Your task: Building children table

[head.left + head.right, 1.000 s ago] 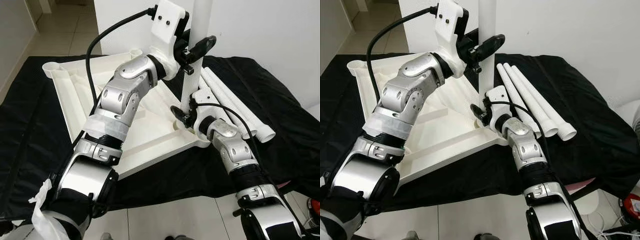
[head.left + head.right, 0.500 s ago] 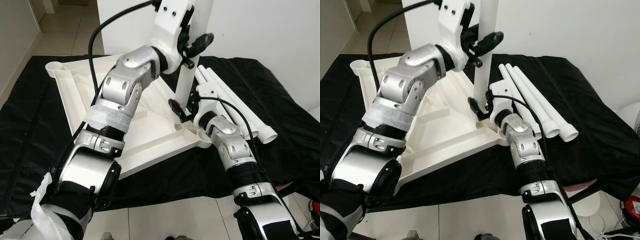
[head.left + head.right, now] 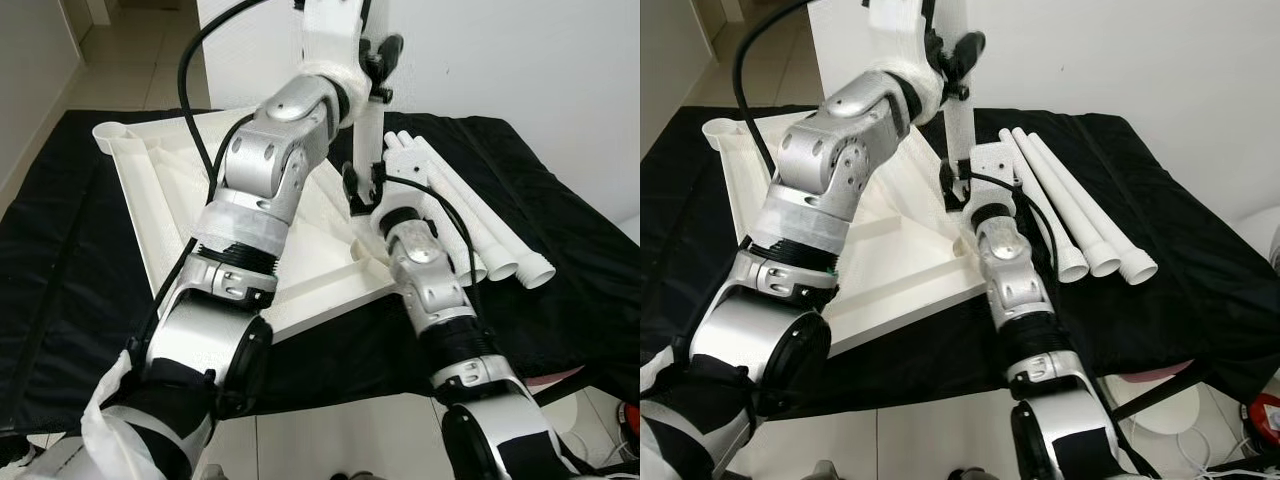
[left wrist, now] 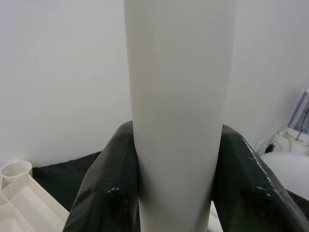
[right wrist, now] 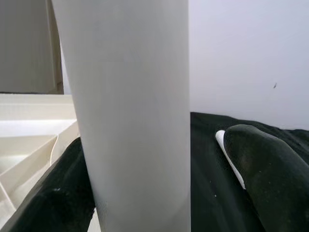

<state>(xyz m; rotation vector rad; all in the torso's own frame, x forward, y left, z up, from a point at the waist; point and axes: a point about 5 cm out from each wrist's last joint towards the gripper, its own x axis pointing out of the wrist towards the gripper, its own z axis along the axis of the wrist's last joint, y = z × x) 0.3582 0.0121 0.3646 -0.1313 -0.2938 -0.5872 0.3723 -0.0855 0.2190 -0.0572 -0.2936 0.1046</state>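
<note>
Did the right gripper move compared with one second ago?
Yes. The right gripper moved up the upright leg, away from the tabletop's corner socket.

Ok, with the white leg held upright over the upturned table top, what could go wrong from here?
1. The left pincer clamps the leg high up, while one finger of the right pincer stands off it. The leg's lower end could swing and miss the table top.
2. The three spare legs lie close beside the right arm; it might knock them rolling.
</note>
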